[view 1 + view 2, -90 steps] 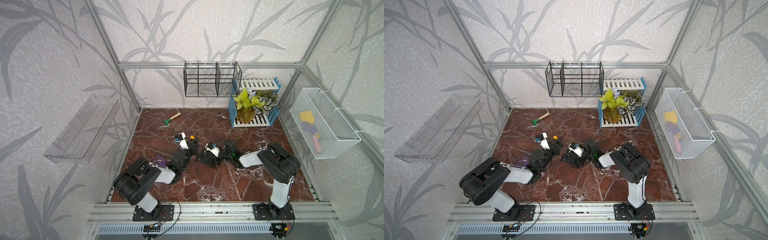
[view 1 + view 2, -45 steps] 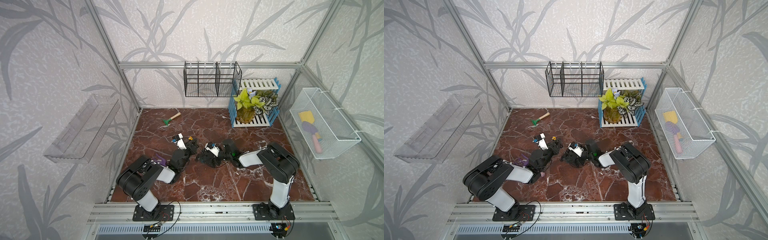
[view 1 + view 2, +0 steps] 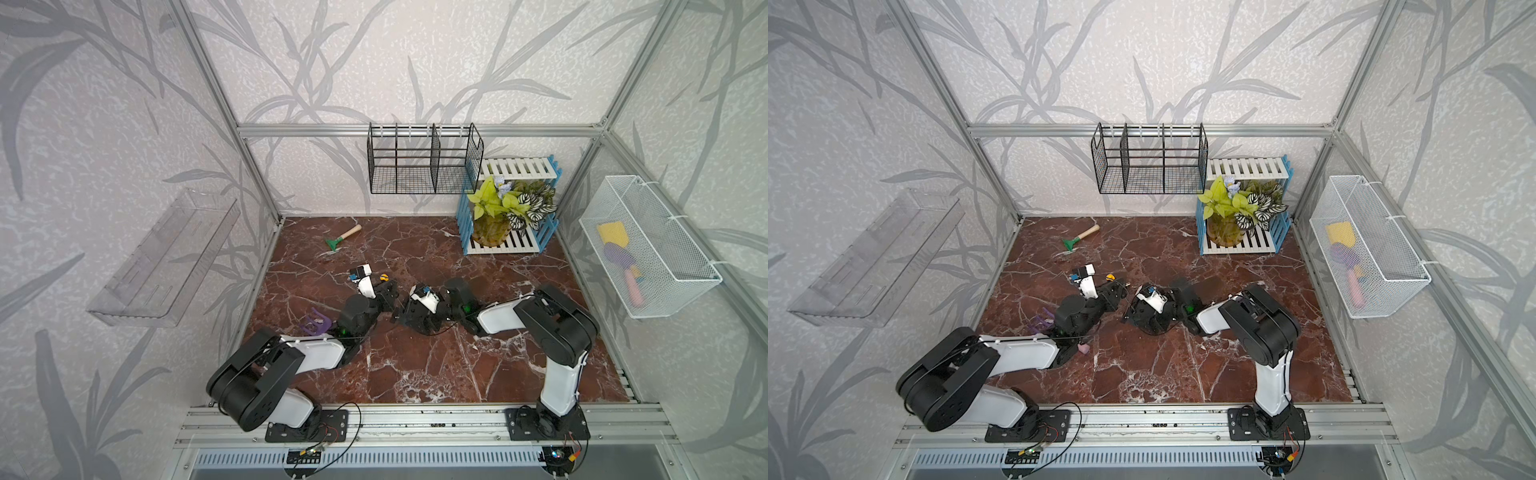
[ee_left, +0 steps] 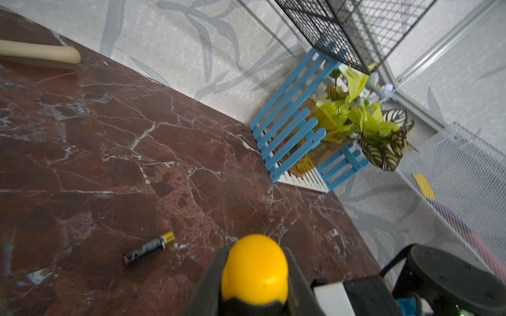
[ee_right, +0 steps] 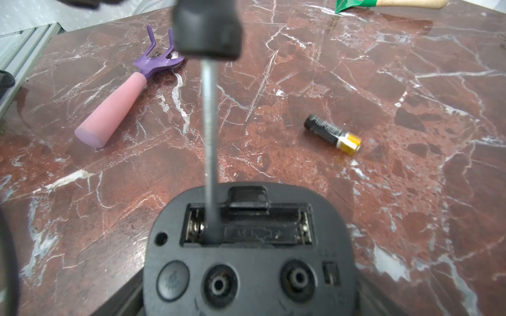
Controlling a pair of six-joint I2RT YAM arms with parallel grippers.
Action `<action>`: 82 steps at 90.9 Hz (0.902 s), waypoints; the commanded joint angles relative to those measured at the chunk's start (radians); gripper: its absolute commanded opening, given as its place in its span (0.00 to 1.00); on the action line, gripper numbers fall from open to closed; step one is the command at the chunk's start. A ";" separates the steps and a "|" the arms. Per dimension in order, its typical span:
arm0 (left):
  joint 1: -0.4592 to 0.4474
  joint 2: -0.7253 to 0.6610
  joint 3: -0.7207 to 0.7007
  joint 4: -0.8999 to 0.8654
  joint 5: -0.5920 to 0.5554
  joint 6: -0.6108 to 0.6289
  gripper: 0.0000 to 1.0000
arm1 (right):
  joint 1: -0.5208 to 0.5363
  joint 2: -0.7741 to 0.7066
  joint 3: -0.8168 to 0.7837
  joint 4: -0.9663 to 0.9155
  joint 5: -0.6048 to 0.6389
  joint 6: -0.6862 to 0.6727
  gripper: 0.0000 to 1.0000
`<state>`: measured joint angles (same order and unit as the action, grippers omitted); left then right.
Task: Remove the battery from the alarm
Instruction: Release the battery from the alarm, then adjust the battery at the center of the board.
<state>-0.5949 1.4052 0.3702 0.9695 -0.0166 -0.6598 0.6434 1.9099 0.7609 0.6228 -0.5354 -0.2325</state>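
In the right wrist view the alarm shows its dark back, held at both sides by my right gripper. Its battery bay stands open with no cell in it. The battery, black with a gold end, lies loose on the marble beyond the alarm, and shows as well as the battery in the left wrist view. My left gripper is shut on a screwdriver's yellow-capped handle. The screwdriver's shaft reaches into the bay's end. In both top views the two grippers meet mid-table, left gripper and right gripper.
A purple rake with a pink handle lies beside the left arm. A green rake with a wooden handle lies at the back. A blue-and-white rack with a plant fills the back right corner. Wire baskets hang on the walls.
The left arm's rear links have swung a little. Both grippers stay together at the alarm and keep their holds.
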 commanded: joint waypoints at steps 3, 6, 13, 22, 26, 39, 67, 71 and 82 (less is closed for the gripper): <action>-0.010 -0.127 -0.043 -0.176 0.139 0.070 0.00 | 0.011 0.038 -0.021 -0.146 0.079 0.049 0.65; 0.004 -0.166 -0.052 -0.198 0.125 0.089 0.00 | 0.010 0.031 -0.020 -0.155 0.084 0.042 0.65; 0.048 -0.261 -0.061 -0.249 0.086 0.133 0.00 | 0.007 0.017 -0.025 -0.165 0.088 0.030 0.64; 0.116 -0.315 -0.052 -0.277 0.048 0.170 0.00 | 0.005 0.009 -0.025 -0.181 0.082 0.018 0.64; 0.143 -0.312 -0.040 -0.279 0.047 0.184 0.00 | 0.006 0.006 -0.026 -0.185 0.084 0.014 0.65; 0.221 -0.220 0.013 -0.202 0.067 0.134 0.00 | 0.003 -0.007 -0.022 -0.200 0.089 0.012 0.66; 0.437 0.470 0.539 -0.026 0.110 -0.404 0.00 | 0.005 -0.016 -0.026 -0.210 0.073 0.038 0.67; 0.446 0.555 0.627 -0.031 0.079 -0.478 0.00 | 0.007 -0.019 -0.029 -0.208 0.069 0.042 0.66; 0.453 0.760 0.905 -0.202 -0.045 -0.622 0.00 | 0.014 -0.024 -0.043 -0.188 0.061 0.056 0.66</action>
<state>-0.1467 2.0418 1.0893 0.8791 0.0319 -1.0657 0.6502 1.8790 0.7582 0.5732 -0.4877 -0.2272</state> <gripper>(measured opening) 0.278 0.897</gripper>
